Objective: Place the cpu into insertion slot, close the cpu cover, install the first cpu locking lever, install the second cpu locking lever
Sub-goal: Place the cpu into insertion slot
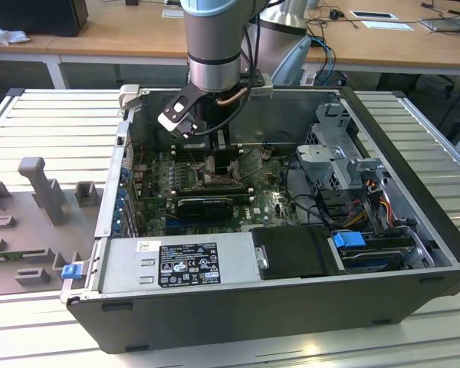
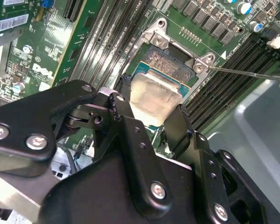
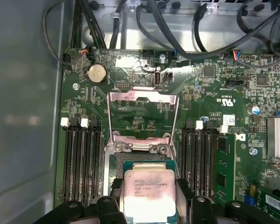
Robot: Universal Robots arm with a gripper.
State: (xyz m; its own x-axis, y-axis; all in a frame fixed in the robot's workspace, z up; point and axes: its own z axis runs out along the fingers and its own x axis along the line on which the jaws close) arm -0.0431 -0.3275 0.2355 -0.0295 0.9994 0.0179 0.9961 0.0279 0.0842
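hand (image 2: 151,111) clamped on cpu (image 2: 154,95), one finger (image 2: 178,123) on each side of chip. cpu over insertion slot (image 2: 171,59), covering part of it; brownish contact field exposed past chip edge. contact with slot: cannot tell. cpu cover (image 3: 142,97) swung open, clear of slot. exterior view: arm (image 1: 213,46) down inside open pc case (image 1: 291,307).

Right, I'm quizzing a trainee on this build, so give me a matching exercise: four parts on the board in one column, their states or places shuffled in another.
1. cpu
2. cpu cover
3. insertion slot
4. memory slots

A. hinged open
B. long, black, flanking the socket
C. clamped in the tool
D. gold contacts partly exposed under the chip

Pairs: 1-C, 2-A, 3-D, 4-B.
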